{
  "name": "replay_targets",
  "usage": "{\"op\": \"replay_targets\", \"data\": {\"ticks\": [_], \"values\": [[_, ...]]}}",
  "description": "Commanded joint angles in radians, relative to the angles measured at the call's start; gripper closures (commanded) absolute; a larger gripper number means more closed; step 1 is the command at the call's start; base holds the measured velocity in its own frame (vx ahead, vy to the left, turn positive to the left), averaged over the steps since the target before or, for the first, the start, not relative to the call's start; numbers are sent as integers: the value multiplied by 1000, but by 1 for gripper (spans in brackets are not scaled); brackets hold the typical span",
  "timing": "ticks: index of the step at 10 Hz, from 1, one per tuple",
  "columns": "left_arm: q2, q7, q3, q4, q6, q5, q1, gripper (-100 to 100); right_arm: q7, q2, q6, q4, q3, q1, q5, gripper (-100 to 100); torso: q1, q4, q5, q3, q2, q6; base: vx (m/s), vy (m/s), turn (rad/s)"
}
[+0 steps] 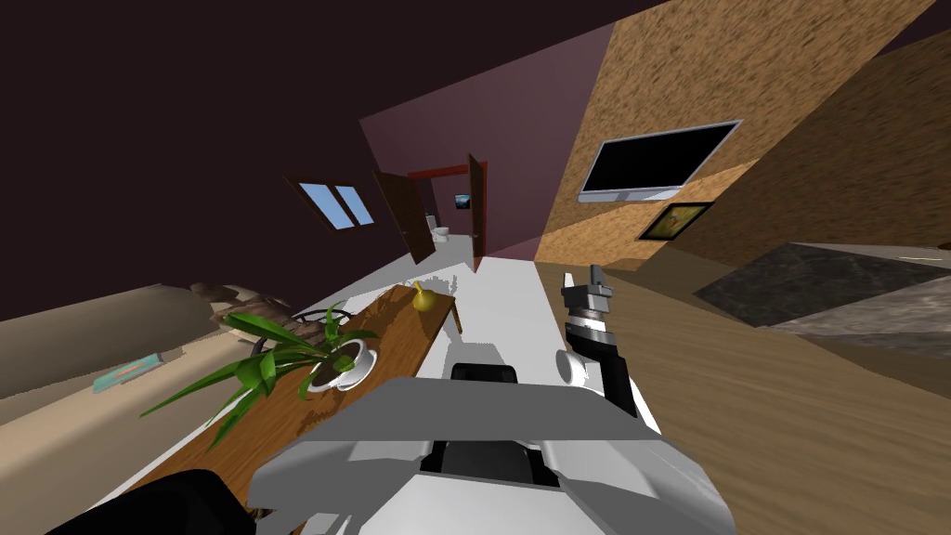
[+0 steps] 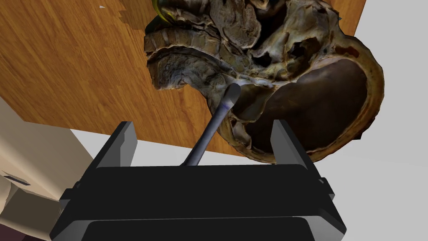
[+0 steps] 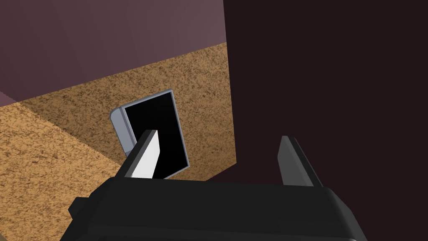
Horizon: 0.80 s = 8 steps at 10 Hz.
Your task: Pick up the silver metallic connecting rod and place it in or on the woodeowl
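Head view: the right arm is standing beside the chest with the forearm raised. Its hand [image 1: 592,277] is pointing up and away over the floor, well apart from the counter [image 1: 399,325]. A plant [image 1: 279,358] is sitting on that counter.

Left wrist view: the left hand [image 2: 202,125] is hovering by the counter's edge, angled down at the bowl [image 2: 326,96], a gnarled, brown, carved one. Its fingers are standing wide apart and gripping nothing. The rod [image 2: 215,121], slim and grey, is running up between them from the hand's dark body, clear of both fingers. Its rounded tip is meeting the bowl's rim at the edge of the hollow.

Right wrist view: the right hand's fingers are standing apart, open, with nothing between them.
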State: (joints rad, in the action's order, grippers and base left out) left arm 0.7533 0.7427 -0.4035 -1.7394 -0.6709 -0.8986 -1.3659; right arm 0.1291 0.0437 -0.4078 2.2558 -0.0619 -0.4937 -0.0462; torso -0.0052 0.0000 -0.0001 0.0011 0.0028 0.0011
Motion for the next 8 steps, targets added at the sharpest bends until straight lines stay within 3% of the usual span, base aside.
{"op": "replay_targets", "data": {"ticks": [1, 2, 3, 4, 8], "values": [[0, 0, 0, 0, 0, 0, 0, -100, 0, 0, 0, 0, 0, 0, 0, 0, 0, 0, 0, 0, 0, 0, 0, 0, 0], [0, 0, 0, 0, 0, 0, 0, -100, 0, 0, 0, 0, 0, 0, 0, 0, 0, 0, 0, 0, 0, 0, 0, 0, 0], [0, 0, 0, 0, 0, 0, 0, 0, 0, 0, 0, 0, 0, 0, 0, 0, 0, 0, 0, 0, 0, 0, 0, 0, 0], [18, 18, -22, -35, -10, -16, -33, -100, 0, 0, 0, 0, 0, 0, 0, 0, 0, 0, 0, 0, -1, 0, -12, 3, 15], [54, 53, -66, -105, -30, -48, -99, -100, 0, 0, 0, 0, 0, 0, 0, 0, 0, 0, 0, 0, 0, 0, -19, 7, 10]]}}
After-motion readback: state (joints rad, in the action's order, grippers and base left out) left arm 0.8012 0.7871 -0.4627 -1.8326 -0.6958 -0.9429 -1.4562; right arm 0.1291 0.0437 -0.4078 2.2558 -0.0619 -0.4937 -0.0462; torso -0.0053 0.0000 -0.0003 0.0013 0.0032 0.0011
